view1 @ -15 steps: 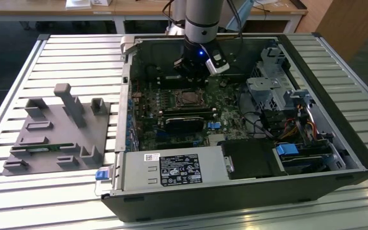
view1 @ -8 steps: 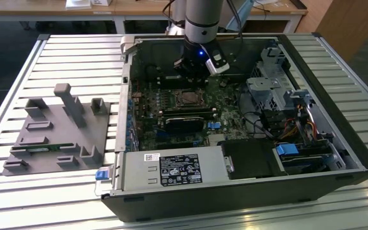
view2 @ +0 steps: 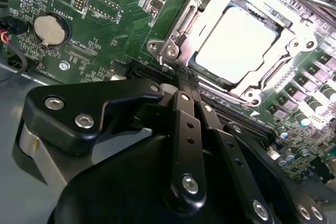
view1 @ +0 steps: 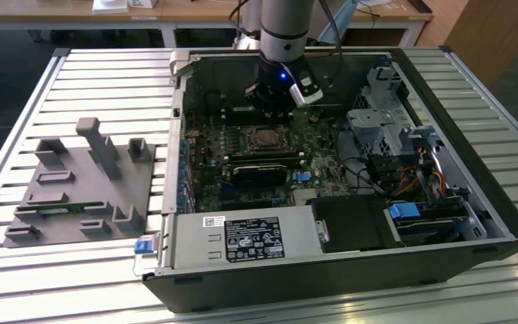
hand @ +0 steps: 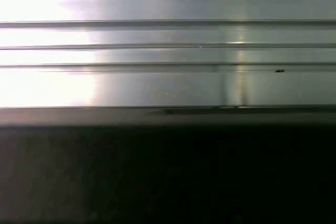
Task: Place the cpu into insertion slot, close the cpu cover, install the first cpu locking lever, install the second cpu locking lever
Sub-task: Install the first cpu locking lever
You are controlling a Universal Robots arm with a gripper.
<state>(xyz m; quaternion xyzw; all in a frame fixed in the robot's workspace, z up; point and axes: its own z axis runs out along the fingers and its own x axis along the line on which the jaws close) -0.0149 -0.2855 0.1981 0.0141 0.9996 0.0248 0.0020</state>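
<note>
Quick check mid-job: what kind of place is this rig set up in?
Likely a lab or workshop bench: an open computer case lies on a slatted metal table, a grey fixture block sits beside it, and wooden desks stand behind.

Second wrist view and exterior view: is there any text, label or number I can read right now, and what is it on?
Motherboard: white printed lettering, too small and blurred to quote.
Coin battery: no readable marking.
cpu: top washed out by glare, nothing readable.
Black label on the power supply: print too small to read.
White sticker beside it: too small to read.
</note>
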